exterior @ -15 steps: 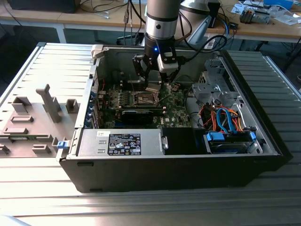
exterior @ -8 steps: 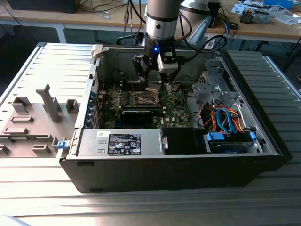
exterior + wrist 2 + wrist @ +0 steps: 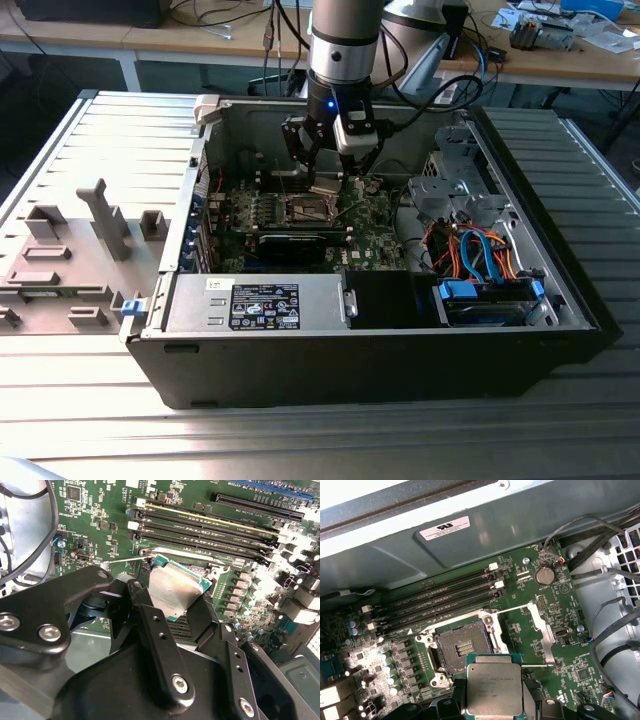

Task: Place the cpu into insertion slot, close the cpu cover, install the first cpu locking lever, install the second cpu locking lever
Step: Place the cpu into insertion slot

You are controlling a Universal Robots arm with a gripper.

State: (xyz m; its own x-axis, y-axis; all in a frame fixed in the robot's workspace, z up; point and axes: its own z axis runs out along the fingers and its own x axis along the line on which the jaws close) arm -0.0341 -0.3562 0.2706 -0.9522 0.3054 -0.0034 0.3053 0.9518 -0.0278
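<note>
1. Currently, an open computer case (image 3: 400, 360) is laid on its side on the ribbed bench (image 3: 120, 130). One green circuit board (image 3: 372, 235), one labelled metal box (image 3: 255, 305) and a bundle of blue and orange cables (image 3: 480, 255) are contained in it.
2. One cpu (image 3: 495, 687) is gripped by its edges in the claw (image 3: 326, 182). Its silver face is seen in both wrist views.
3. The cpu is held above the board, close to the insertion slot (image 3: 462, 649), and is not seated in it.
4. The insertion slot is seen uncovered, with nothing lying in it.
5. Four long memory slots (image 3: 440, 602) are counted beside the insertion slot, and one coin battery (image 3: 545, 574) is seen near their ends.
</note>
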